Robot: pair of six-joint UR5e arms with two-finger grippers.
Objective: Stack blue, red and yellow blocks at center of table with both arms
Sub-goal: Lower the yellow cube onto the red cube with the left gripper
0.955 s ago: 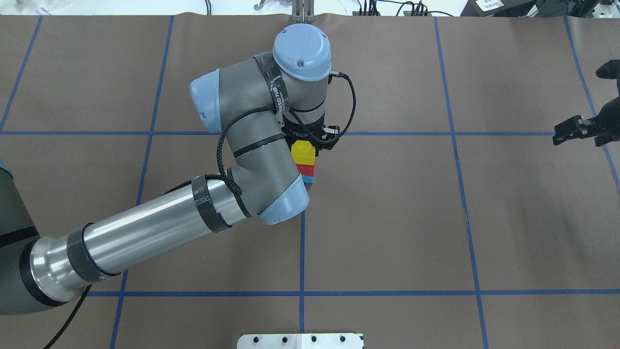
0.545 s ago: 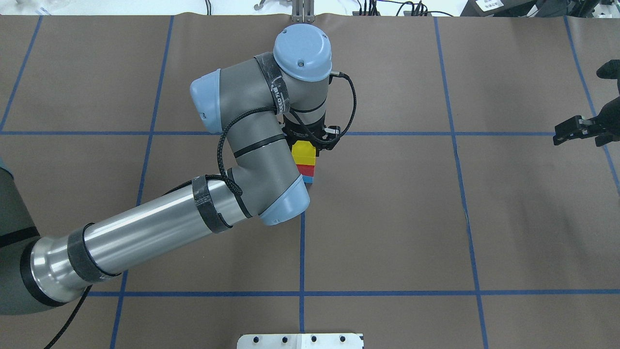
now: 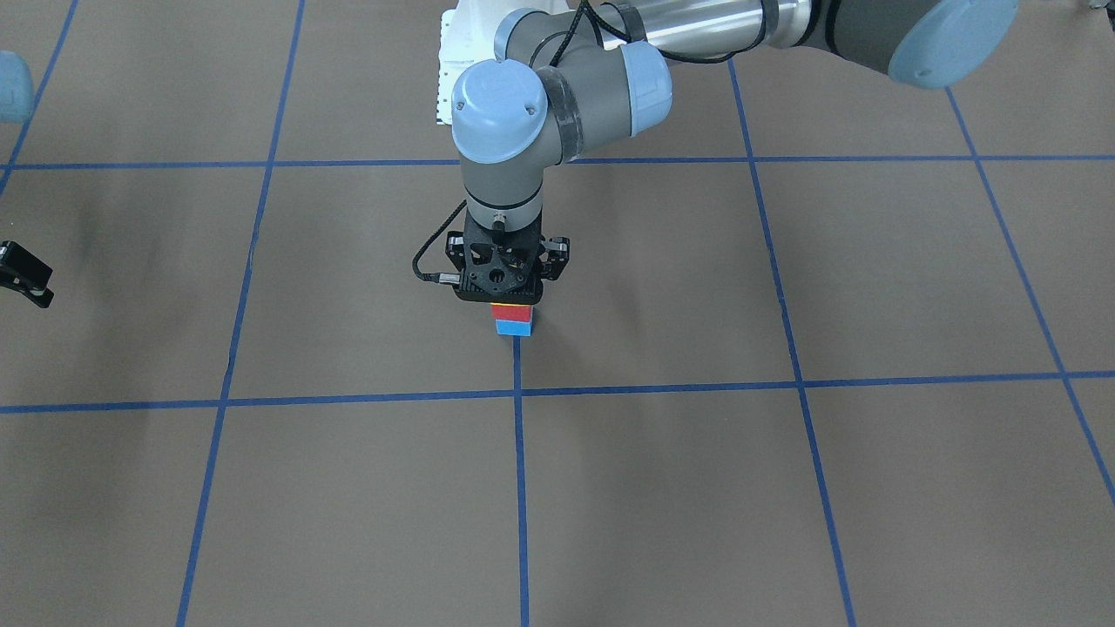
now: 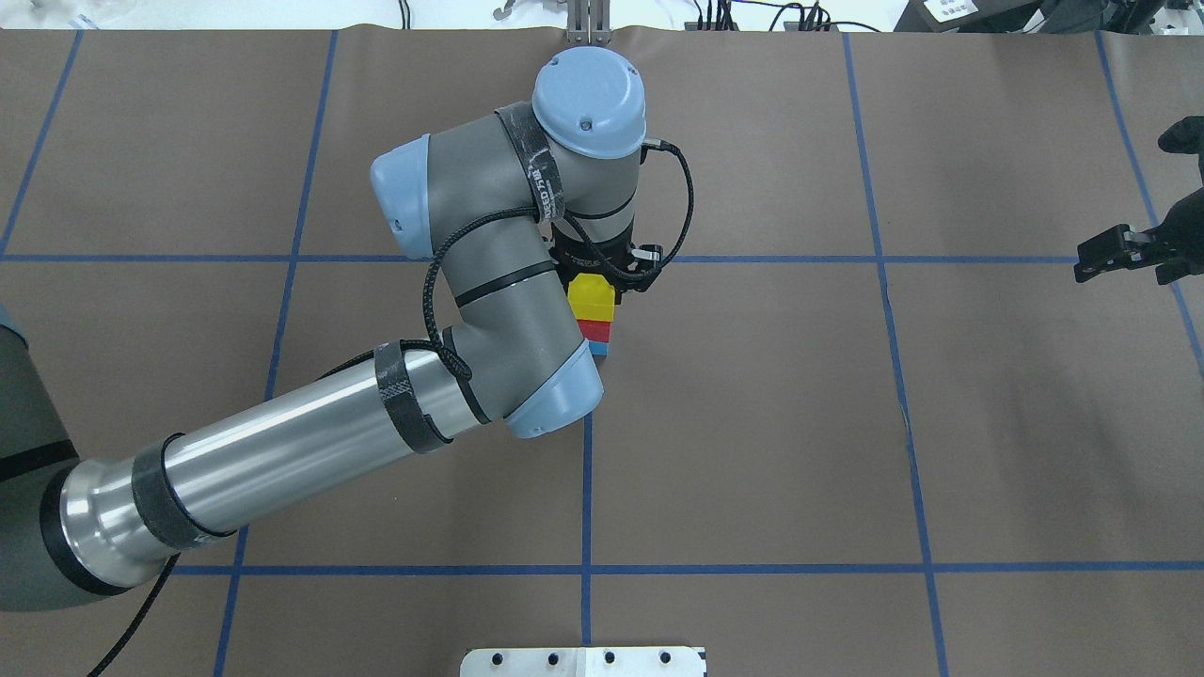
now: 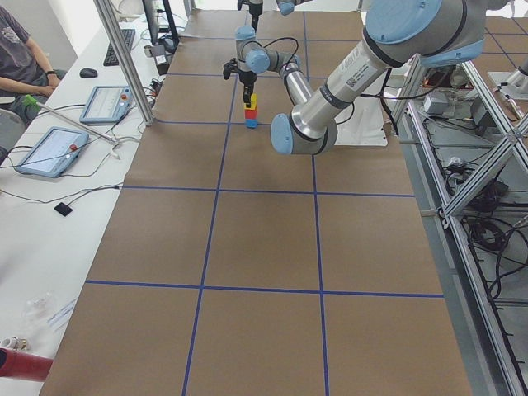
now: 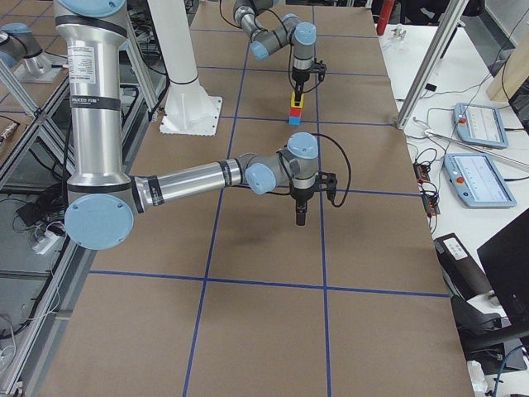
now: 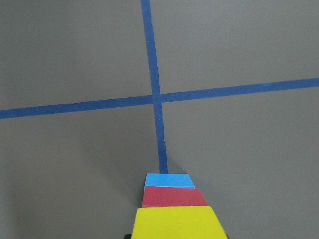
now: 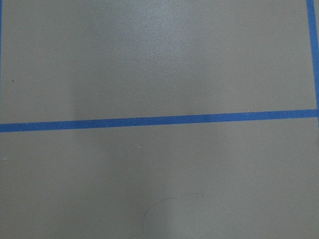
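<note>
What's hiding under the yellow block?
Under the small yellow cube sits a small red cube, and below that a light blue cube on the brown taped table. The faces where they touch are covered, so unseen.

The tabletop is seen as matt brown paper, the blocks as matt, the left arm as polished metal.
</note>
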